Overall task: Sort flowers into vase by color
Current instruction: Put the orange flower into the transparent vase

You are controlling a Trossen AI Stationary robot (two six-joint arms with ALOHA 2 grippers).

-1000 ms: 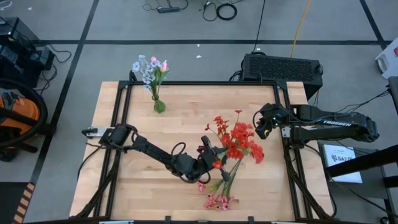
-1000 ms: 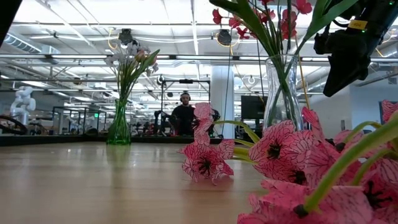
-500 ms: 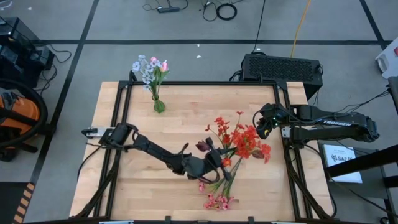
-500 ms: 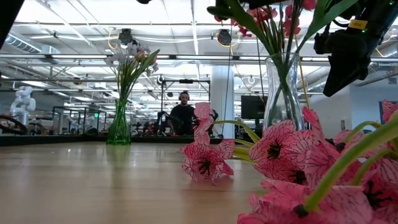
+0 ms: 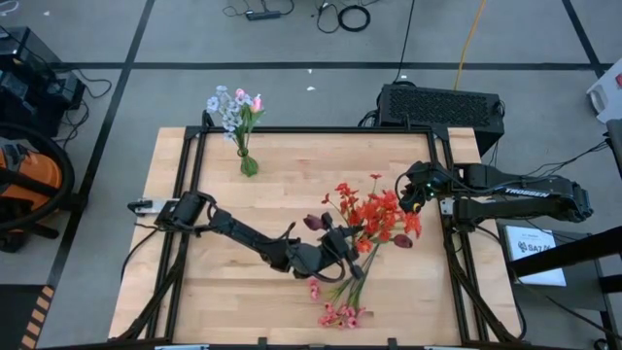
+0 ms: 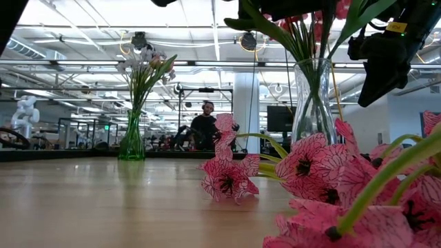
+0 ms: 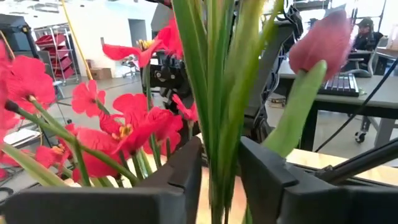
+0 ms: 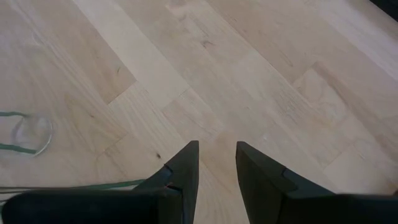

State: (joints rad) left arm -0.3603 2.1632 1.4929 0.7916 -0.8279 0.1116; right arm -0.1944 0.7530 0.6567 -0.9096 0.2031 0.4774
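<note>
Two vases are seen on the pale wooden table (image 5: 224, 297), which is edged by a black frame: a green vase (image 5: 248, 164) near the far edge, filled with pale blue-white flowers (image 5: 229, 107), and a clear glass vase (image 6: 313, 103) toward the right, filled with red flowers (image 5: 374, 212). Pink flowers (image 5: 337, 313) are left lying on the wood near the front edge. The left gripper (image 7: 219, 180) is opening around green stems (image 7: 217, 93), with a maroon tulip (image 7: 326, 40) beside them, just next to the red blooms. The right gripper (image 8: 216, 168) is held slightly parted above bare wood. Beyond the table, a grey floor with cables, a black case (image 5: 442, 105) and a seated person (image 6: 204, 126) are seen.
</note>
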